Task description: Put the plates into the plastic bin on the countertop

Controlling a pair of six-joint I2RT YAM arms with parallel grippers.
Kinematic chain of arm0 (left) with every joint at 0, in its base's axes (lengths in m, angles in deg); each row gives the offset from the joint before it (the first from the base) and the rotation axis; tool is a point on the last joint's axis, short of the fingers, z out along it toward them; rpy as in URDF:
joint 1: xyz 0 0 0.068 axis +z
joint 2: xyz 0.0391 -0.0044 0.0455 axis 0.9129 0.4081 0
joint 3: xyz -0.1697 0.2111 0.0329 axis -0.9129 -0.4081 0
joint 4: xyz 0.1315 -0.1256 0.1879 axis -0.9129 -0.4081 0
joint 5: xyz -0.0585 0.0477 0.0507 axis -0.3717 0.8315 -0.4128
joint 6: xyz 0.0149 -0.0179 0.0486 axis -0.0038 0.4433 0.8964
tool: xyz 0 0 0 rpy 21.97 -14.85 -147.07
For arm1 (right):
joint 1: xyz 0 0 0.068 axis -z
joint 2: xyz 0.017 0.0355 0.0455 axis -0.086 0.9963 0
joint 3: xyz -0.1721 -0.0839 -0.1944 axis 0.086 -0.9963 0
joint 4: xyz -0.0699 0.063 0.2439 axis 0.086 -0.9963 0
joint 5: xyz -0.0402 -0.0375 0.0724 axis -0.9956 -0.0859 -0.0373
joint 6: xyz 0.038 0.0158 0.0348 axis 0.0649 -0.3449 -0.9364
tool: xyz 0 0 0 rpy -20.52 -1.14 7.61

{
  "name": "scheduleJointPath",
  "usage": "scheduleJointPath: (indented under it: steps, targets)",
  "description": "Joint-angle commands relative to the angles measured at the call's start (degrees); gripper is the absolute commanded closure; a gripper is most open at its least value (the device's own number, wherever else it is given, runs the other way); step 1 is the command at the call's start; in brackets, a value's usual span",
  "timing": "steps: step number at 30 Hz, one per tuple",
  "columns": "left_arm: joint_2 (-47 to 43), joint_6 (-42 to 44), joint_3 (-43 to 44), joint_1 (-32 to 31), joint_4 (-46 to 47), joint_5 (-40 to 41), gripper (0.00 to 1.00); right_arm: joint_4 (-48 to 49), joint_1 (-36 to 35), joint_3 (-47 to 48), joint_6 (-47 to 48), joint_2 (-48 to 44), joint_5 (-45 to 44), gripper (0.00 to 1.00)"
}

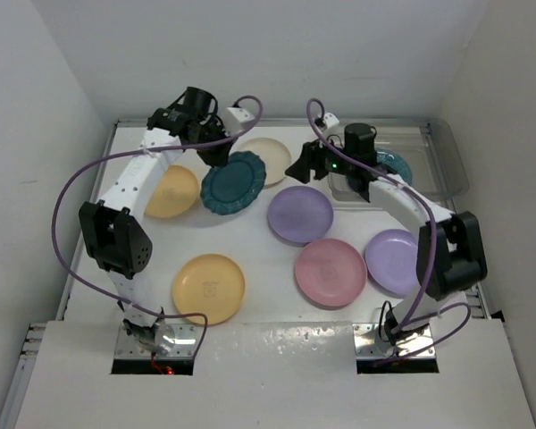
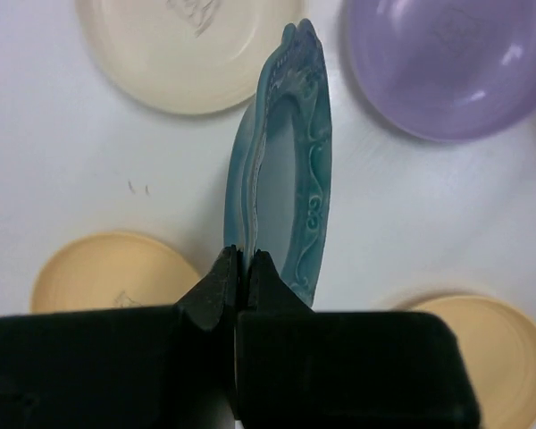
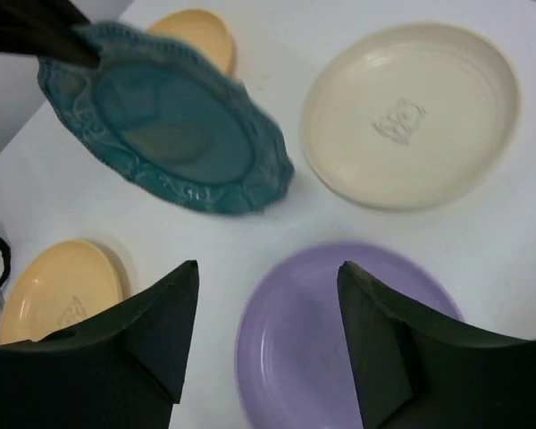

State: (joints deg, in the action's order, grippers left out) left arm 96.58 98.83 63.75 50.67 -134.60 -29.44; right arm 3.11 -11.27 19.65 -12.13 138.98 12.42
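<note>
Holding the teal scalloped plate [image 1: 233, 182] by its rim, the left pincer [image 2: 241, 268] is clamped tight; the plate hangs tilted, clear of the desk [image 1: 259, 246], between a cream plate [image 1: 272, 154] and a yellow-orange plate [image 1: 171, 191]. Next, the right pincer [image 3: 268, 268]: jaws apart, gripping nothing, above a lavender plate [image 1: 300, 214]. Flat on the desk: second yellow-orange plate [image 1: 209, 288], pink plate [image 1: 330, 271], second lavender plate [image 1: 391, 259]. At far right, the plastic bin [image 1: 451, 156] contains one teal plate [image 1: 397, 165].

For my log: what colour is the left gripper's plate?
The scalloped plate is teal; clearest in right wrist view.
</note>
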Motion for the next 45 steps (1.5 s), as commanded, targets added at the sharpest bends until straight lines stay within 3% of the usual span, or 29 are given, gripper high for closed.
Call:
scheduleJointPath:
  steps: [1, 3, 5, 10, 13, 15, 18, 21, 24, 25, 27, 31, 32, 33, 35, 36, 39, 40, 45]
  targets:
    - [-3.6, 8.8, 7.2, -4.0, -5.0, -0.7, 1.00, 11.6, -2.4, 5.7, 0.0, 6.1, 4.5, 0.38]
    - [-3.6, 10.9, 8.6, -6.5, -6.2, 0.5, 1.00, 16.4, -2.8, 7.4, -1.7, 9.2, 6.3, 0.26]
    - [-3.6, 13.5, 10.4, -7.7, -7.8, 1.0, 1.00, 18.4, -3.6, 9.9, -3.1, 12.2, 8.1, 0.22]
    - [-3.0, 14.6, 13.2, -9.0, -9.2, -0.5, 1.00, 21.1, -5.1, 10.0, -3.8, 14.9, 9.6, 0.27]
    - [-3.0, 13.9, 13.2, -8.5, -8.5, -3.3, 1.00, 25.8, -5.9, 7.5, -6.5, 14.8, 11.7, 0.37]
    - [-3.0, 12.7, 13.2, -8.5, -7.8, -5.2, 1.00, 28.7, -6.2, 6.2, -9.4, 15.2, 11.8, 0.52]
    - [-3.0, 12.1, 12.4, -7.3, -6.7, -8.3, 1.00, 37.1, -6.9, 4.1, -15.7, 15.7, 13.9, 0.47]
    - [-3.0, 11.5, 11.2, -6.7, -5.5, -8.8, 1.00, 37.2, -7.7, 4.1, -16.9, 15.7, 14.3, 0.50]
    - [-3.0, 10.3, 11.2, -5.5, -4.2, -10.3, 1.00, 35.0, -8.6, 4.0, -15.3, 15.4, 13.5, 0.64]
    - [-3.0, 10.3, 11.2, -4.9, -4.2, -10.3, 1.00, 33.9, -8.8, 3.7, -14.2, 15.3, 12.6, 0.80]
    - [-3.0, 10.3, 11.2, -4.9, -3.7, -10.3, 1.00, 33.5, -8.8, 2.6, -14.5, 13.9, 10.1, 0.98]
    - [-3.0, 6.6, 10.5, -4.3, -1.0, -5.3, 1.00, 34.7, -8.1, -0.8, -14.7, 9.9, 4.8, 1.00]
    - [-3.0, 5.7, 10.5, -3.5, -0.4, -4.5, 0.94, 34.3, -7.5, -1.1, -15.5, 8.6, 2.5, 1.00]
    - [-3.0, 4.7, 10.5, -2.8, 0.3, -3.9, 0.77, 33.0, -7.1, -1.0, -17.7, 7.3, 1.9, 1.00]
    - [-3.0, 2.0, 10.5, -1.3, 2.1, -3.4, 0.63, 32.2, -5.2, -0.5, -21.3, 5.7, -0.3, 1.00]
    - [-3.0, 1.0, 10.5, -0.7, 2.7, -3.4, 0.45, 31.3, -4.6, -0.4, -25.8, 4.9, -1.0, 1.00]
    - [-2.0, -4.3, 12.7, 2.8, 4.8, -2.8, 0.24, 32.1, -0.2, -1.8, -33.7, 3.0, -3.1, 1.00]
    - [-1.2, -6.6, 14.8, 3.9, 4.8, -2.8, 0.01, 32.7, 2.3, -3.0, -38.1, 2.7, -3.5, 1.00]
    - [-1.3, -9.2, 15.4, 12.3, 6.8, -2.8, 0.01, 33.6, 15.6, -10.9, -47.1, -1.2, -13.1, 1.00]
